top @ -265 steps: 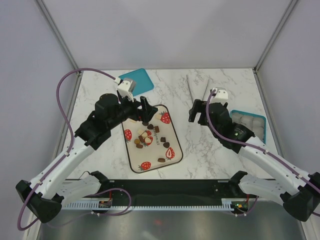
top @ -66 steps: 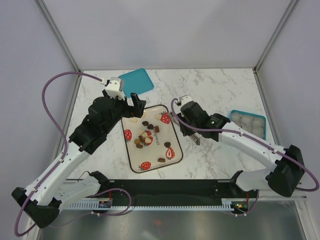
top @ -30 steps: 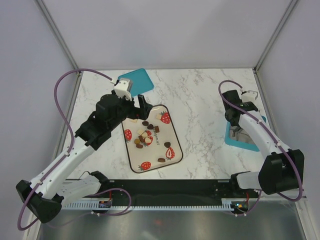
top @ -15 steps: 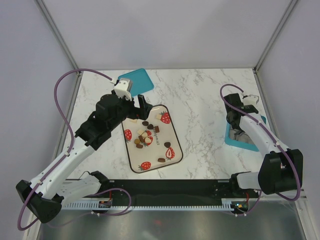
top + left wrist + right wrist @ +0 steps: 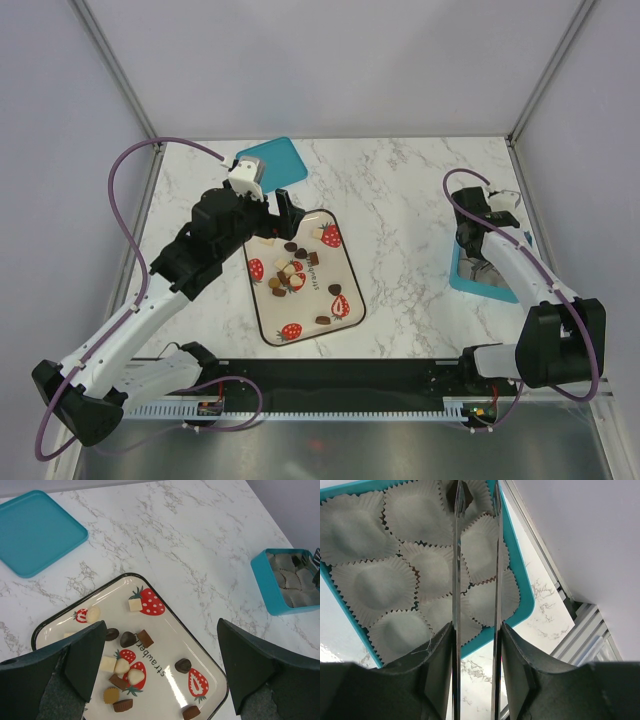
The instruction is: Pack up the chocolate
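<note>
Right wrist: right end effector (image 5: 475, 630) pinches tweezers (image 5: 456, 580), tips over paper cups (image 5: 380, 587) in teal box (image 5: 517, 575). Left end effector (image 5: 160, 625) wide above tray (image 5: 172, 630) of chocolate (image 5: 128, 639).

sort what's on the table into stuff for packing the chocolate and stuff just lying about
For the job: chocolate pieces, strawberry tray under them, teal box of paper cups, tongs in the right gripper.
Lying about: teal lid, flat on the marble table.
</note>
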`<state>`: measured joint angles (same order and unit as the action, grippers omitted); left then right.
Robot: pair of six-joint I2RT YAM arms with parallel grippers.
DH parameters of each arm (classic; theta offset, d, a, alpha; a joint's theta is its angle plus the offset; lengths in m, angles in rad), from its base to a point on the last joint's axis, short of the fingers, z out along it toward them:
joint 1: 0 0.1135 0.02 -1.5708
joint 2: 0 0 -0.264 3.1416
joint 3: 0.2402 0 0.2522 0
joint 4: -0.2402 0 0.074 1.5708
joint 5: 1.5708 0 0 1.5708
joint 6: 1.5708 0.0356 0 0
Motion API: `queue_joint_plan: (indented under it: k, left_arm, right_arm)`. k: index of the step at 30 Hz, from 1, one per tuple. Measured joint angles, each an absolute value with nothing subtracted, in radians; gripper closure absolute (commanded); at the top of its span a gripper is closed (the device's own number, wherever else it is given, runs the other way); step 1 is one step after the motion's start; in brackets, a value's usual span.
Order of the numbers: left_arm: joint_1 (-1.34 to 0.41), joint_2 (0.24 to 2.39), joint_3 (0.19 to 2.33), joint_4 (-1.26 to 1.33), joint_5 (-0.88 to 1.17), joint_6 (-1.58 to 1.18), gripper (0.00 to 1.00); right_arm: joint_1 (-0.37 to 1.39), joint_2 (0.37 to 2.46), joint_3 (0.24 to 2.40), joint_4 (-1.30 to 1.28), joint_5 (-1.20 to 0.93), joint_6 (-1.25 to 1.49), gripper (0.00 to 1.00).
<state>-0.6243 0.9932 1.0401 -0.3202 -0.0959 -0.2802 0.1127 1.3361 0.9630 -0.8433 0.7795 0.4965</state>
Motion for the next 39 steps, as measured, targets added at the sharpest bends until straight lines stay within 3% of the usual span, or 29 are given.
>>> queue_joint_plan:
  k: [11, 21, 31, 39]
  left_arm:
    - [-0.624, 0.993, 1.04, -0.32, -0.098, -0.28, 0.0]
    - [-0.624, 0.992, 1.04, -0.32, -0.112, -0.28, 0.0]
    - [-0.624, 0.974, 1.029, -0.32, -0.161, -0.279, 0.0]
    - [-0.624, 0.973, 1.028, -0.32, -0.183, -0.279, 0.0]
  right_arm:
    - [0.107, 1.33, 0.97, -0.839, 0.722, 0.45, 0.52]
    - [0.169, 1.143, 1.037, -0.78, 0.426, 0.342, 0.52]
    - [0.466, 1.168, 1.036, -0.632, 0.026, 0.278, 0.51]
    - [0.712, 1.261, 1.017, -0.585, -0.064, 0.218, 0.47]
